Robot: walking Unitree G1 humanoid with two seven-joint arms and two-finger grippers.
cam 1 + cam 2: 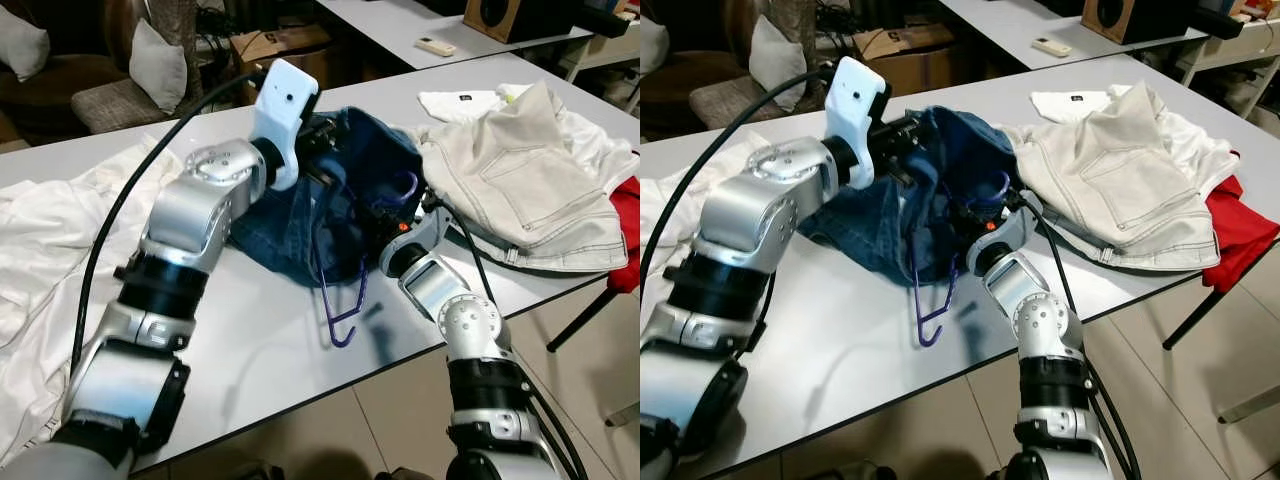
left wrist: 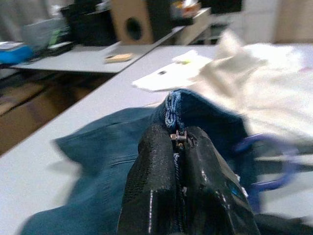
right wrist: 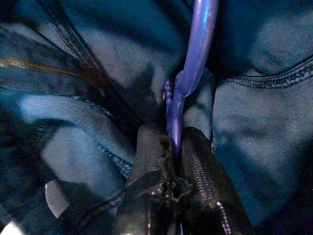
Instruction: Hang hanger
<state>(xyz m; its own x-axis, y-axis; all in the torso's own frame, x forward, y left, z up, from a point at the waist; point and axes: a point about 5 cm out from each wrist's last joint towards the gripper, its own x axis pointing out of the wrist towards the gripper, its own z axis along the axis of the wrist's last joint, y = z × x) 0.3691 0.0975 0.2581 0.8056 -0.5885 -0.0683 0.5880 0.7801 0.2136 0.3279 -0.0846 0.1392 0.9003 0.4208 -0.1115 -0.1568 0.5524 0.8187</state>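
On the counter point(image 1: 260, 350), my left gripper point(image 2: 180, 142) pinches the jeans point(image 1: 285, 235) at a seam; my right gripper point(image 3: 173, 147) is clamped on the purple hanger point(image 1: 345, 300), half buried in them.

I can't read any text from here. The white shirt point(image 1: 462, 101), beyond my right hand point(image 1: 392, 215), carries a small dark label, too small to read.
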